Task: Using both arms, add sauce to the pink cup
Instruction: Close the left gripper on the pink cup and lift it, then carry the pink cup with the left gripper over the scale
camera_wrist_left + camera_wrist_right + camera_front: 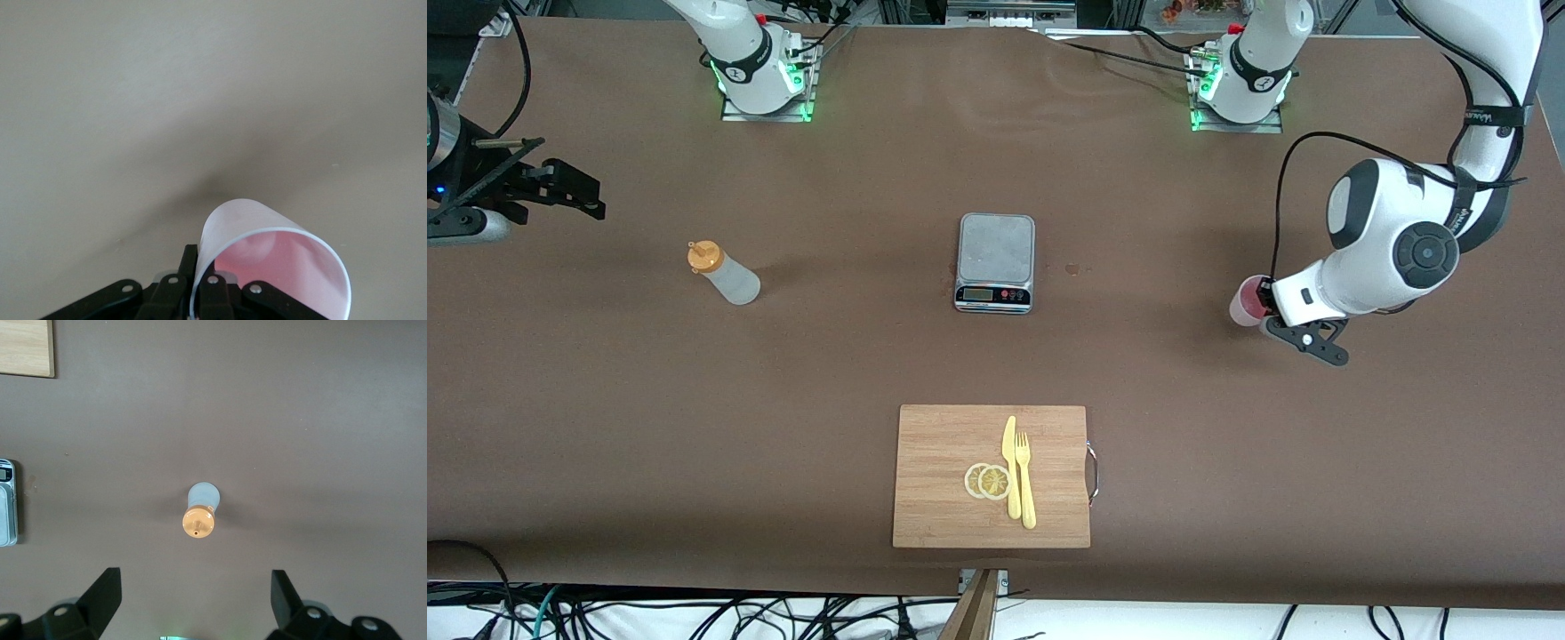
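Note:
The sauce bottle (725,274), whitish with an orange cap, stands on the table toward the right arm's end. It also shows from above in the right wrist view (200,513). My right gripper (560,191) hangs open above the table beside the bottle, with nothing between its fingers (107,593). The pink cup (1249,300) is at the left arm's end. My left gripper (1264,307) is shut on the cup's rim, one finger (189,263) outside the wall and one inside. The cup (267,267) tilts with its mouth toward the wrist camera. Its base is clear of the table.
A grey kitchen scale (996,260) sits mid-table between bottle and cup. Nearer the front camera lies a wooden cutting board (943,444) with two lemon slices (987,481), a yellow knife (1011,467) and a fork (1025,480). Small stains (1072,268) mark the table beside the scale.

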`<action>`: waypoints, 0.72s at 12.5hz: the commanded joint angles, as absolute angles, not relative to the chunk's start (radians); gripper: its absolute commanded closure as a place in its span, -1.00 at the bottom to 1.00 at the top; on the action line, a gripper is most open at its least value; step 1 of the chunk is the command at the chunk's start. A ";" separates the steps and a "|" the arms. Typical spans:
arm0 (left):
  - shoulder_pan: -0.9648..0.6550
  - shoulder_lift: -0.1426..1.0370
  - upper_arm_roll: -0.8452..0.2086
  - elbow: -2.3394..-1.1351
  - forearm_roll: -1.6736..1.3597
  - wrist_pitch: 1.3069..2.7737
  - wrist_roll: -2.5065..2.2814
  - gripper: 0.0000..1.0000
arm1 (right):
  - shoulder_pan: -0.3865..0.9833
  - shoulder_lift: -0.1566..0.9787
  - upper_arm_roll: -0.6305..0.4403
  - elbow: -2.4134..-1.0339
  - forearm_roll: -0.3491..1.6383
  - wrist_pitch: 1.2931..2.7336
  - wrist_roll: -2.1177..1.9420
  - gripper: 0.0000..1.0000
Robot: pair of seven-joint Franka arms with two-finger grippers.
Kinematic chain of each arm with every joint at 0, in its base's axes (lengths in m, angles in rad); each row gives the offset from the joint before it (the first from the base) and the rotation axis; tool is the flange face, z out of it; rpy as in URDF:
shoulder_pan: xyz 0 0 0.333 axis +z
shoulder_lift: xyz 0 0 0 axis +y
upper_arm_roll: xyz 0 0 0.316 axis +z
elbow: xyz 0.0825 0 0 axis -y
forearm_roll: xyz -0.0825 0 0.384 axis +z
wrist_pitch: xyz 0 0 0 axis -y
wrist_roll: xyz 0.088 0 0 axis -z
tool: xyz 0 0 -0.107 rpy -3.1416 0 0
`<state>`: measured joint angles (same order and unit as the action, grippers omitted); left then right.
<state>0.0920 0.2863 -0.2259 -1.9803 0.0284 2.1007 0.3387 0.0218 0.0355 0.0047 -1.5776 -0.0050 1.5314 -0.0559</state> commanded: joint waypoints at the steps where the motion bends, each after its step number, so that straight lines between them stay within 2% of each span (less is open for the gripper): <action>1: 0.095 0.290 -0.297 -1.950 0.032 2.068 0.313 1.00 | 0.023 0.035 0.008 -1.577 -0.009 1.537 -0.043 -0.98; 5: 0.063 0.325 -0.408 -1.875 0.032 2.049 0.134 1.00 | 0.020 0.040 0.008 -1.578 -0.009 1.536 -0.043 -0.99; 7: -0.021 0.344 -0.408 -1.852 0.031 2.049 0.016 1.00 | 0.020 0.040 0.008 -1.578 -0.009 1.534 -0.043 -0.99; 9: -0.102 0.406 -0.408 -1.775 0.032 2.049 -0.107 1.00 | 0.020 0.040 0.006 -1.578 -0.009 1.534 -0.043 -0.99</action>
<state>-0.0388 0.3320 -0.4127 -1.8737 0.0270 2.0766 -0.0128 0.0212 0.0407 0.0045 -1.5807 -0.0050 1.5314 -0.0552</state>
